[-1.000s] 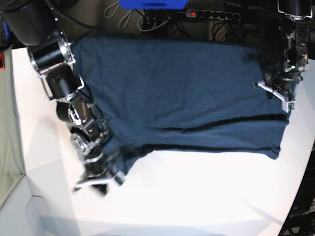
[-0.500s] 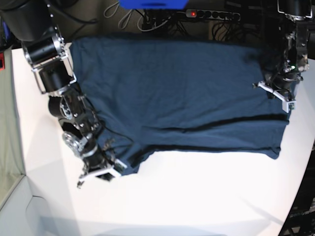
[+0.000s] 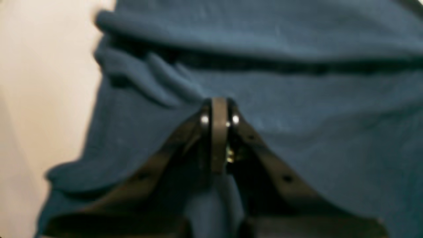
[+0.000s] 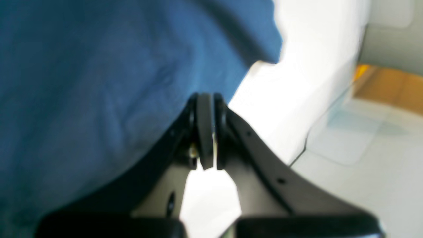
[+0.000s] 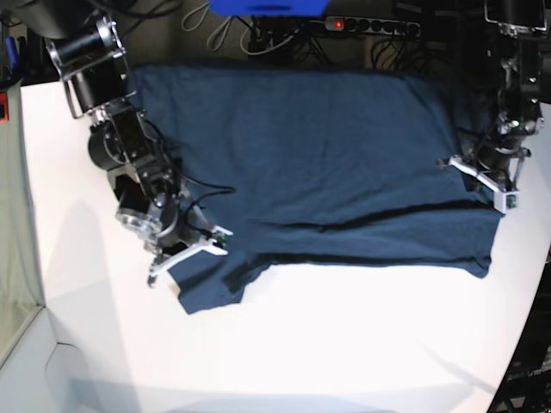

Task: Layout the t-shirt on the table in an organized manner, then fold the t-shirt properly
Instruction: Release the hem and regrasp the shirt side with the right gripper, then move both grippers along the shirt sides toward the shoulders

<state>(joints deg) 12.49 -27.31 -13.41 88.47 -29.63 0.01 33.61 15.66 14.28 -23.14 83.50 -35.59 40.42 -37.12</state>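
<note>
With the t-shirt (image 5: pixel 310 163) spread across the far half of the table (image 5: pixel 344 344), my left gripper (image 5: pixel 482 176) and right gripper (image 5: pixel 185 254) both look pinched shut, empty above the table, and I worry uneven pulling bunches the near-edge folds.

A robotics lab: white table (image 5: pixel 344 344), power strip (image 5: pixel 370 26) and tangled cables (image 5: pixel 258 39).
</note>
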